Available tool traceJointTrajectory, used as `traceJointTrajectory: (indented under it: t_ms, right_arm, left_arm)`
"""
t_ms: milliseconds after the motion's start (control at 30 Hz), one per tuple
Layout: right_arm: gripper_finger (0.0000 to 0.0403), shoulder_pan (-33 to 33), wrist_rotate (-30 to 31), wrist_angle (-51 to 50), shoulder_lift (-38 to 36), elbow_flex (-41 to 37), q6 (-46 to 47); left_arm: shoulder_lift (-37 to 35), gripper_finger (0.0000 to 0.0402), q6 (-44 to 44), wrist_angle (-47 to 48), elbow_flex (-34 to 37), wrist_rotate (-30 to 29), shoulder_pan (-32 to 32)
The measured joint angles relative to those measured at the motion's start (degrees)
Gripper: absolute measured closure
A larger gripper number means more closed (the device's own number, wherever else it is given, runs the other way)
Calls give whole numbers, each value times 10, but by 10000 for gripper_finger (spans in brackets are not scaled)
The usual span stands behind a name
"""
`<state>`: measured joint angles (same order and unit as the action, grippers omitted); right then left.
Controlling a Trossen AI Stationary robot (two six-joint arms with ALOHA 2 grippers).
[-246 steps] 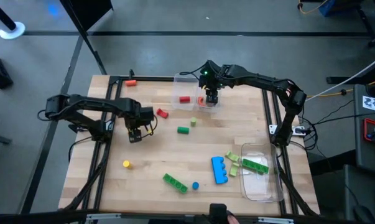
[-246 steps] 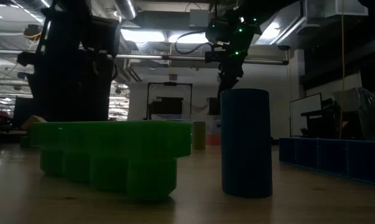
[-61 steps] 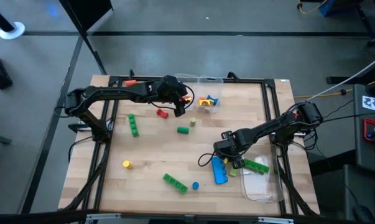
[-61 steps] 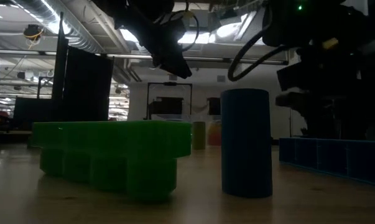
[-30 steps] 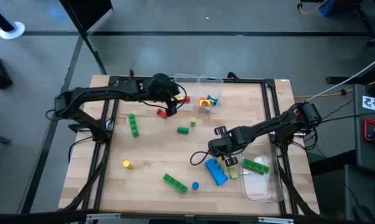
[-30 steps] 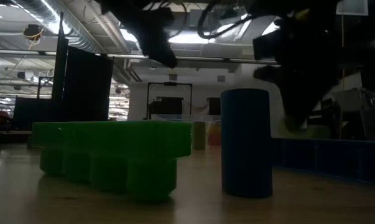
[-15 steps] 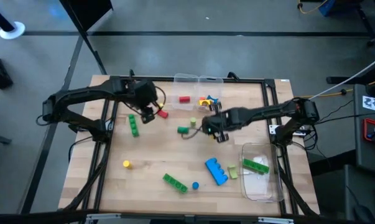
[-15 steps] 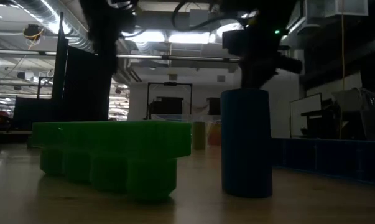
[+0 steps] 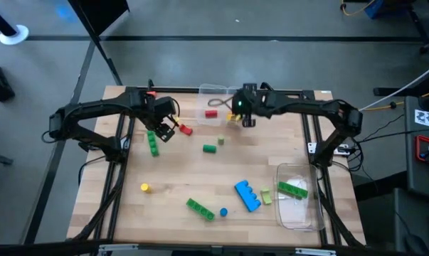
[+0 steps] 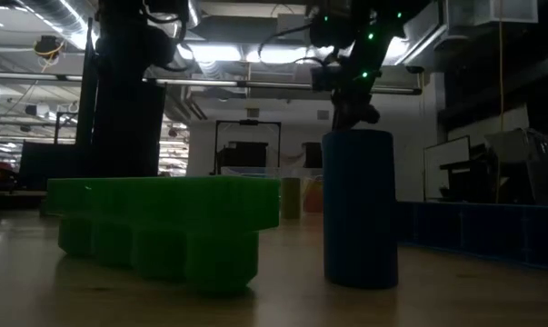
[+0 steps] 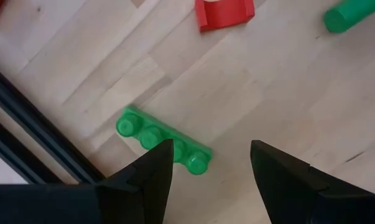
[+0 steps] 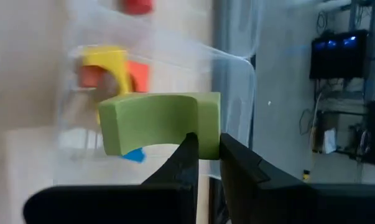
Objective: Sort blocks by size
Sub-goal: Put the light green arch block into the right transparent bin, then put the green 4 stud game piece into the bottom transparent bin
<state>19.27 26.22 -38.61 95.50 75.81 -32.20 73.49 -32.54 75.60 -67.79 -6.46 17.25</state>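
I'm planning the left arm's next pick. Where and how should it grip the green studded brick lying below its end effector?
Probably best taken across its narrow width at mid-length, coming straight down from above. The green studded brick lies flat on the table, long and slim, with its long sides free. The left end effector is open and hangs just beside it, so it would need a slight shift and a turn to close on those sides.

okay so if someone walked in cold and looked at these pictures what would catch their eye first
The right gripper, shut on a lime arch block, hangs above the clear container at the table's far edge. The open left gripper hovers over a green studded brick on the left. Bright blocks lie scattered across the wooden table.
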Motion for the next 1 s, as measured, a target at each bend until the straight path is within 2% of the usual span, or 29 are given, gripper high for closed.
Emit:
traceJointTrajectory:
  t_ms: [167,267,500,767,1000]
  right_arm:
    - [352,55,-54,25,11,-1,-12]
    - [339,74,-89,33,15,0,-12]
    - [306,86,-91,45,20,0,-12]
    - [270,85,-94,49,20,0,8]
    - [269,85,-94,45,20,0,10]
  left_arm:
    - [0,204,-7,0,0,-1,0]
    - [0,204,-49,1,0,-1,0]
    - [0,204,-141,-1,14,-3,-11]
    - [0,204,-260,-19,106,-2,-27]
    - [0,204,-335,-93,197,-2,-26]
